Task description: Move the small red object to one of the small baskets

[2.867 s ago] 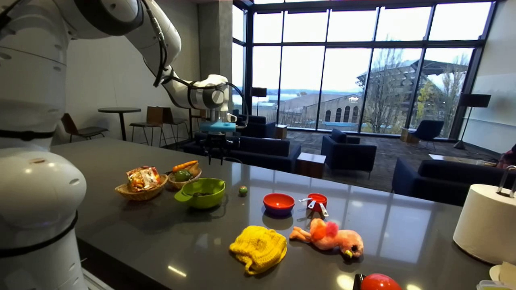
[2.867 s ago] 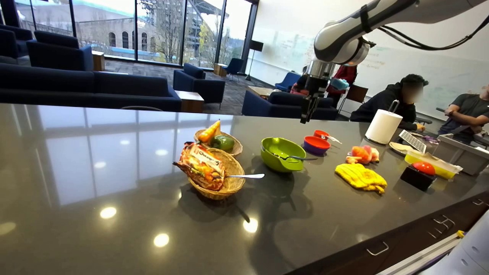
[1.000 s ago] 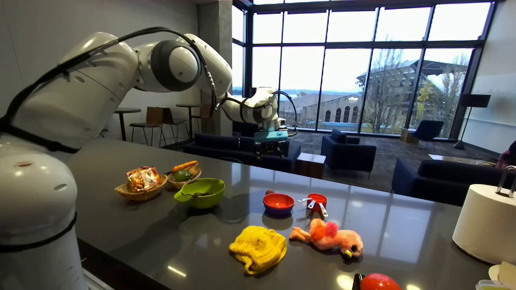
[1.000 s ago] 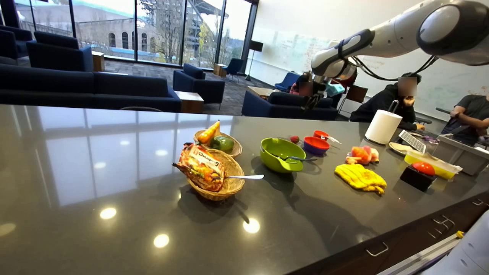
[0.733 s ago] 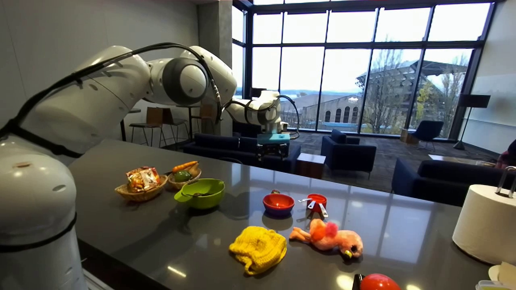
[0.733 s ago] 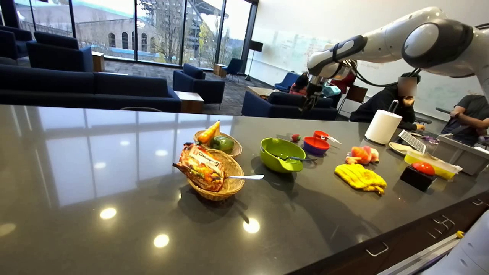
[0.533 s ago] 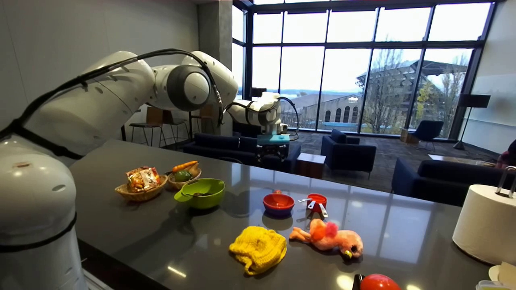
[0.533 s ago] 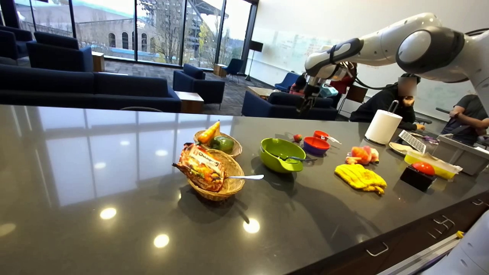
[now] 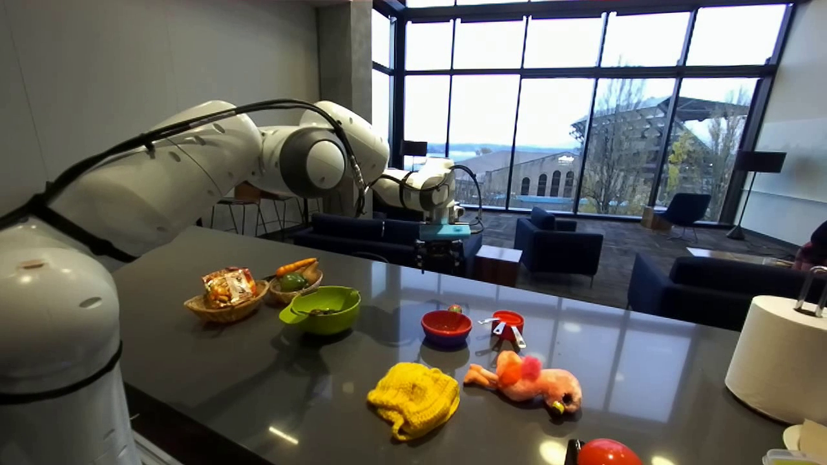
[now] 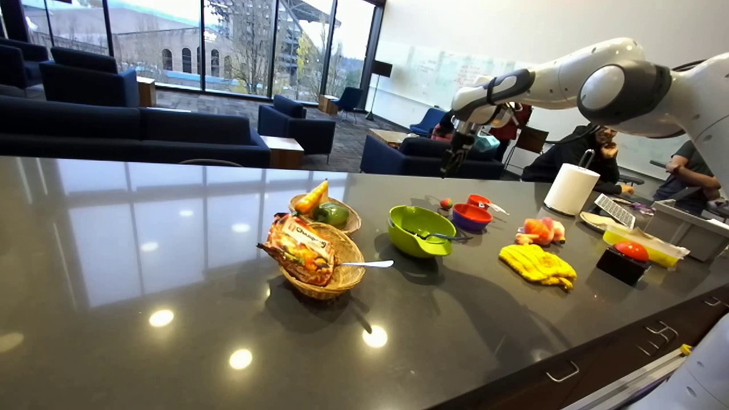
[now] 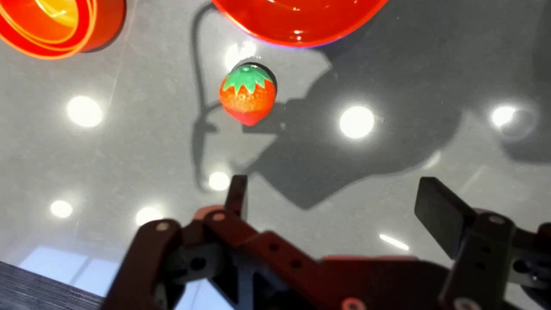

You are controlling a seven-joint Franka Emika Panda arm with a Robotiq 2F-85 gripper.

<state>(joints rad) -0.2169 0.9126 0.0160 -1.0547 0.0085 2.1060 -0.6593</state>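
A small red object, a toy strawberry with green leaves, lies on the counter in all views. In an exterior view the glossy red bowl with a purple outside partly hides the strawberry. My gripper is open above the counter, with nothing between its fingers; the strawberry lies beyond its fingertips, toward the left one. In an exterior view the gripper hangs above and behind the strawberry. Two small wicker baskets stand apart from it: one basket holds a food packet, the other basket toy produce.
Between baskets and strawberry stands a green bowl with a utensil in it. Red measuring cups sit beside the red bowl. Nearer lie a yellow knit cloth and a pink plush bird. A paper towel roll stands farther along.
The arm has reached farther out and lower, carrying the open gripper across the counter. The strawberry has rolled away from the green bowl to behind the red bowl.
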